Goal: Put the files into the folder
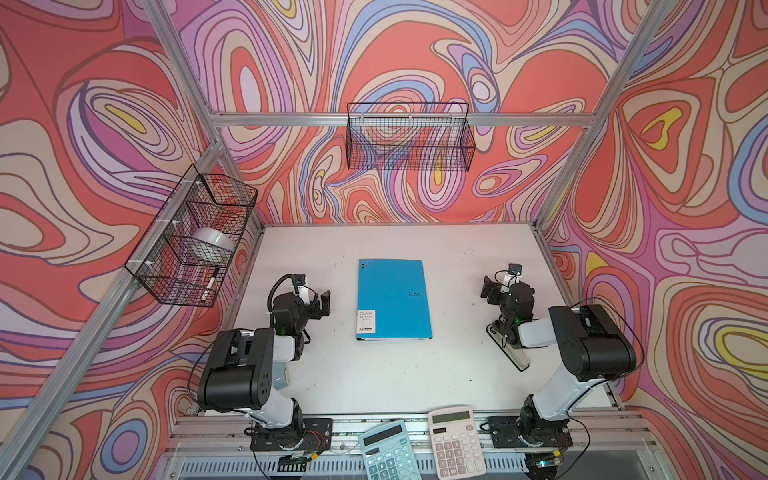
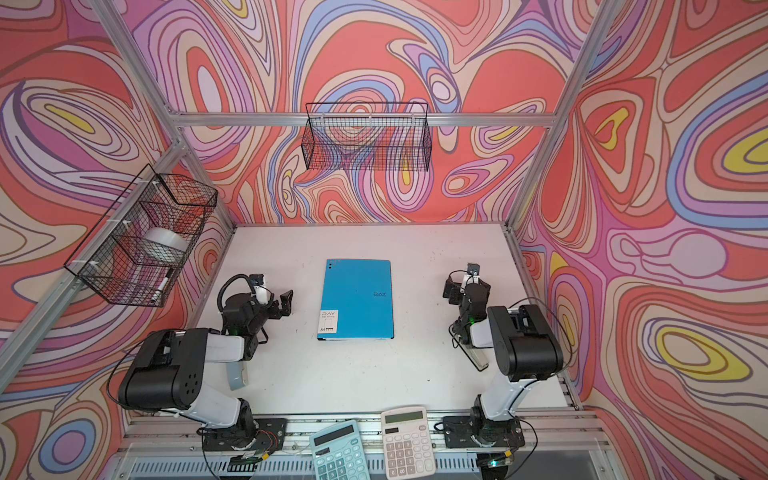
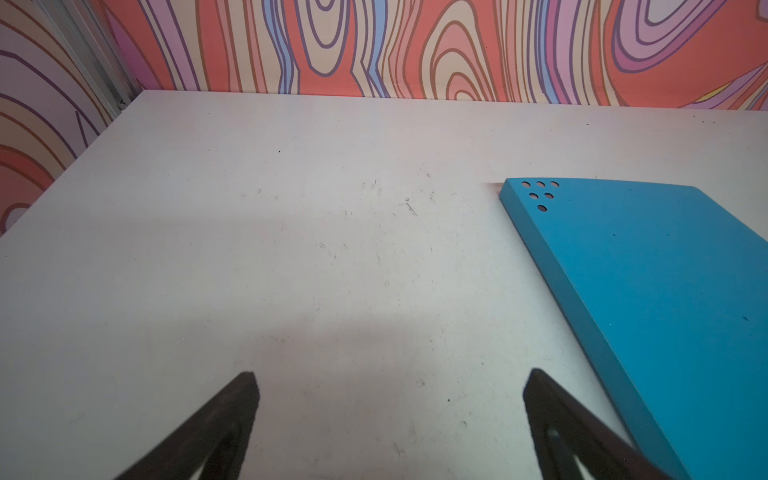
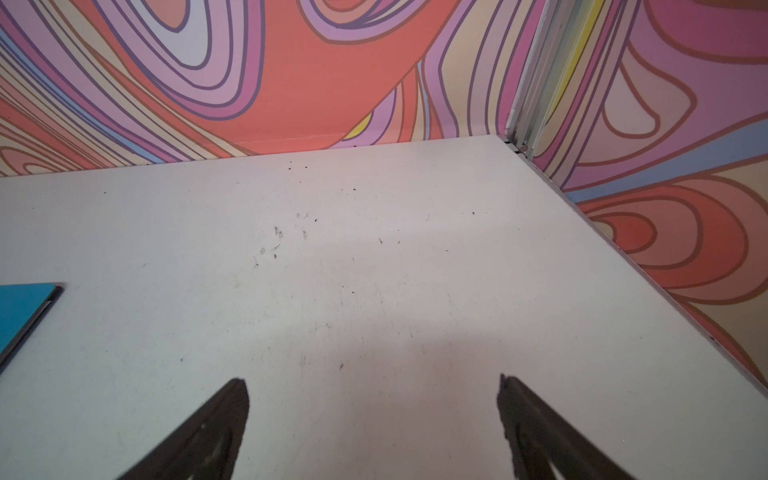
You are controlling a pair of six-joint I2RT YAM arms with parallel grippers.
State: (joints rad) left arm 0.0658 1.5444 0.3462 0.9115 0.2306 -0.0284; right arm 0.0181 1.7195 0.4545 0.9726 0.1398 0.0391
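The folder [image 1: 395, 297] [image 2: 359, 297] lies shut in the middle of the white table, bright blue side up, with a white label at its near left corner. The files are out of view. My left gripper [image 1: 316, 298] [image 2: 279, 301] hovers just left of the folder, open and empty. In the left wrist view its fingers [image 3: 232, 415] stand wide apart over bare table, the folder's spine edge [image 3: 665, 291] close beside one of them. My right gripper [image 1: 500, 286] [image 2: 463, 286] is open and empty, well right of the folder. The right wrist view shows only the folder's corner [image 4: 20, 307].
Two calculators [image 1: 386, 451] [image 1: 455, 442] lie on the front rail. A wire basket [image 1: 195, 245] on the left wall holds a tape roll and a marker. Another wire basket [image 1: 409, 139] hangs on the back wall. A pale oblong object [image 1: 509, 349] lies under the right arm.
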